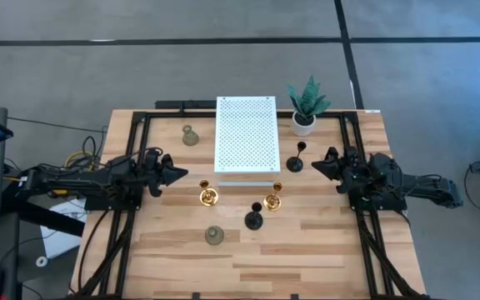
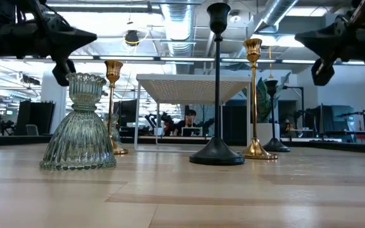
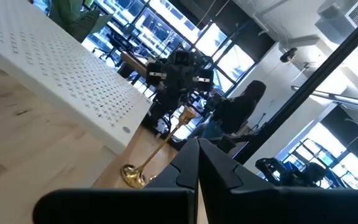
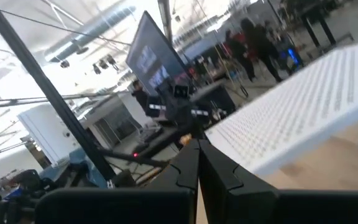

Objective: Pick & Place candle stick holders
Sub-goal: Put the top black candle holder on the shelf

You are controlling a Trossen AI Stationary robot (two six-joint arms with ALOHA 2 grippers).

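Meanwhile, both arms low and level above the desk (image 1: pixel 307 250), pointing inward.

Left gripper (image 1: pixel 179 173) pinched closed, empty, just left of the white perforated tray (image 1: pixel 247 133). Six candle stick holders standing free: grey-green (image 1: pixel 190 135) and (image 1: pixel 214 236), gold (image 1: pixel 208 196) and (image 1: pixel 273 200), black (image 1: pixel 254 219) and (image 1: pixel 297 162). Right gripper (image 1: pixel 319 164) likewise closed, empty, beside the far black holder.

Six holders stand upright between the grippers: two gold (image 1: pixel 209 197) (image 1: pixel 273 201), two black (image 1: pixel 254 219) (image 1: pixel 297 163), two grey-green (image 1: pixel 190 136) (image 1: pixel 214 236).
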